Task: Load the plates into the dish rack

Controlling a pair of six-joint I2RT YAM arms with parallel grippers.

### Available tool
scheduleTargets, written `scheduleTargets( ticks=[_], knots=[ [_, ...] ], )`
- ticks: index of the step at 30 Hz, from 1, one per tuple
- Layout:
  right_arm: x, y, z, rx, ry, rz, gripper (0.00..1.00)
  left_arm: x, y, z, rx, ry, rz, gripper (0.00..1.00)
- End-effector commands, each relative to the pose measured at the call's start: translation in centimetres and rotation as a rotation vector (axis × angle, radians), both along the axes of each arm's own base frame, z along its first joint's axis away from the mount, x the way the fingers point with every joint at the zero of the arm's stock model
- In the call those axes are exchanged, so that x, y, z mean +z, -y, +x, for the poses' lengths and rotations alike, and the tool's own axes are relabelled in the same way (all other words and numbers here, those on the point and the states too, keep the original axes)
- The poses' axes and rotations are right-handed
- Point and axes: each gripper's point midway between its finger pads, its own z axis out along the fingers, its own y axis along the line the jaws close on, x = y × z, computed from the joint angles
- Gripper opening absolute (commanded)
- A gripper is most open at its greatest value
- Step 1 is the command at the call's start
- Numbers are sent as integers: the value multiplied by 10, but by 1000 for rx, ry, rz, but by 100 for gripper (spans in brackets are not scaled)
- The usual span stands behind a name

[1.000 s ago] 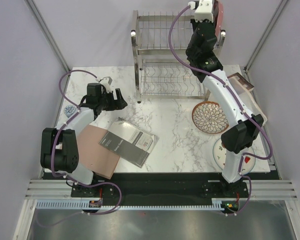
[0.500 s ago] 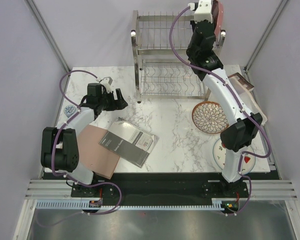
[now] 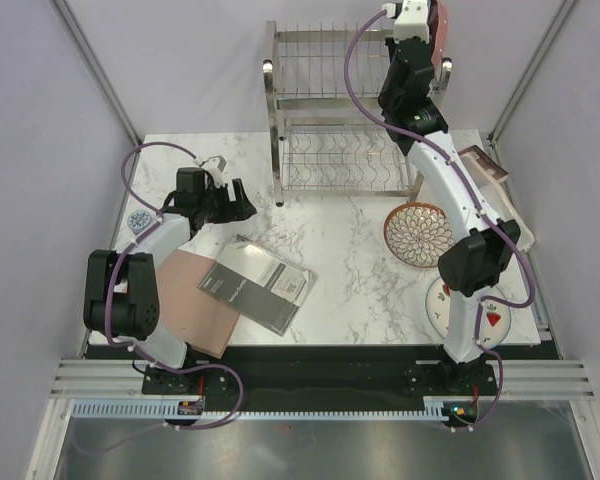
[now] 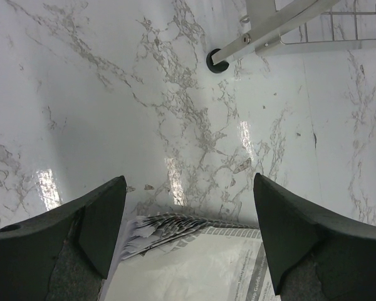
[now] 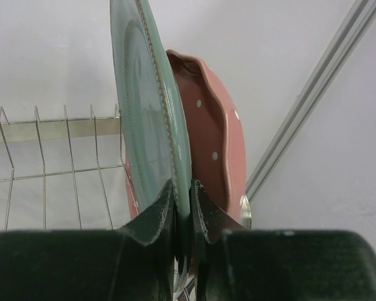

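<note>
My right gripper (image 5: 183, 200) is shut on the rim of the grey-green plate (image 5: 144, 113) and holds it upright on edge. The pink dotted plate (image 5: 213, 132) stands right behind it, to its right. In the top view the right gripper (image 3: 420, 28) is at the right end of the dish rack's (image 3: 325, 100) upper tier, with the pink plate (image 3: 440, 30) beside it. The petal-pattern plate (image 3: 420, 235) lies flat in front of the rack. The strawberry plate (image 3: 492, 320) lies nearer, partly hidden by the right arm. My left gripper (image 3: 238, 200) is open and empty.
A dark grey booklet (image 3: 258, 285) lies on a brown board (image 3: 195, 310) at the near left, and its corner sits under the left gripper (image 4: 188, 219). A rack foot (image 4: 216, 61) stands ahead of it. A brown box (image 3: 483, 165) is right of the rack.
My right arm has moved a little down and to the right with the grey-green plate, toward the rack's upper right end. The left arm has not moved.
</note>
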Motion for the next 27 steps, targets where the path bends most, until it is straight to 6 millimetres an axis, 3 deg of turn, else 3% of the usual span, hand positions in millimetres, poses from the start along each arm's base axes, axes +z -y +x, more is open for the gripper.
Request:
scheduleTargets(
  ticks=[1,2,3,4,5,6,8,17,27],
  knots=[
    [40,-3,-15,64,101,-6,15,13,7,11,7,47,-49,89],
    [32,-2,-14,60,80,-19,14,12,7,11,7,44,-52,89],
    [38,-1,-19,59,95,-20,12,11,7,10,5,40,-53,89],
    [38,-1,-22,58,93,-26,0,11,8,11,7,40,-55,89],
    [33,-2,-22,65,84,-31,0,11,7,11,8,39,-54,89],
    [43,0,-30,73,110,-26,0,10,7,11,11,35,-55,89],
    [41,-3,-31,99,107,-48,0,14,8,15,10,62,-63,89],
    [75,-10,-52,189,197,-78,0,16,11,15,7,84,-87,89],
    [106,9,-72,89,316,-71,0,14,18,12,0,66,-127,89]
  ],
)
